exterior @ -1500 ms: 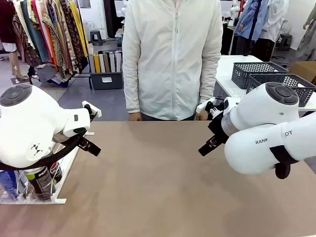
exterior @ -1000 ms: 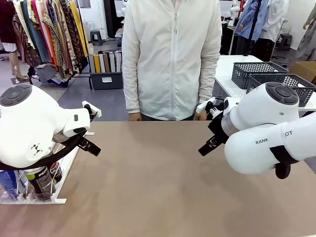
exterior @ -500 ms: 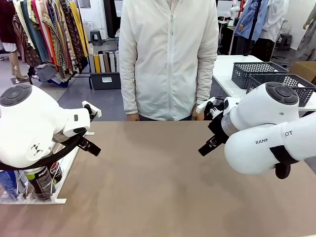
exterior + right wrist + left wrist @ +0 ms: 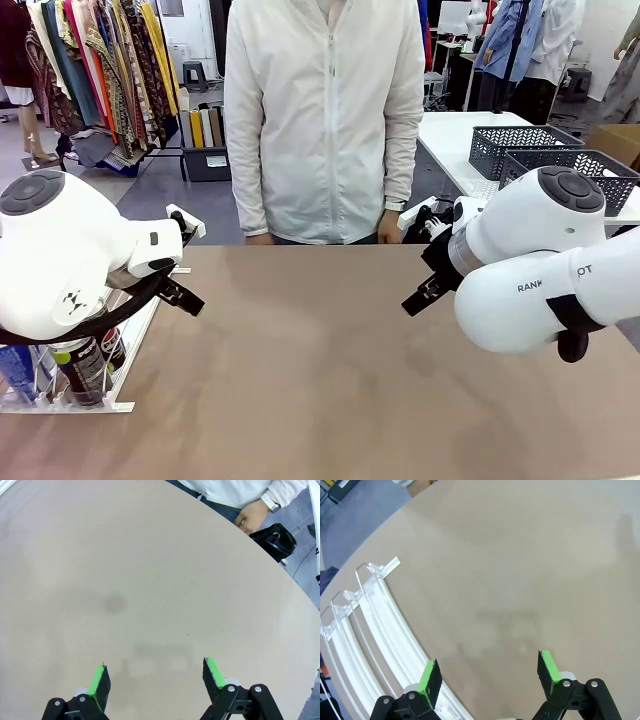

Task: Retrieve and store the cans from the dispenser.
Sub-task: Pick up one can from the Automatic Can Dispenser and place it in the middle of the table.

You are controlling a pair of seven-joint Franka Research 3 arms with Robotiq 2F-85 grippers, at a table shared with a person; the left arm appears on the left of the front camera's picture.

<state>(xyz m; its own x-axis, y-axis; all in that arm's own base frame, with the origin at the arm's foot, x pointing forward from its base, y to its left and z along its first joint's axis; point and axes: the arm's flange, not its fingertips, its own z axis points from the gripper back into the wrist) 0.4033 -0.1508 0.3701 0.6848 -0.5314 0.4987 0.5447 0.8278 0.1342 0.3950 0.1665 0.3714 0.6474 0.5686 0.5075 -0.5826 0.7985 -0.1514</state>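
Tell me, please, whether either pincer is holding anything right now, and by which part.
Nothing is held: the left pincer and the right pincer both stand open above the table.

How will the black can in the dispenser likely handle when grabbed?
The black can looks slim and glossy: probably slippery. Round-sided, it would likely roll if laid down; stood upright, its narrow base may tip.

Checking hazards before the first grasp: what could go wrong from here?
1. The open left gripper hangs beside the dispenser rails; a slanted descent could clip a rail, not a can.
2. The cans sit mostly hidden under the left arm, so aiming may suffer.
3. The person's hand hangs by the far edge of the table, where the right gripper might sweep.
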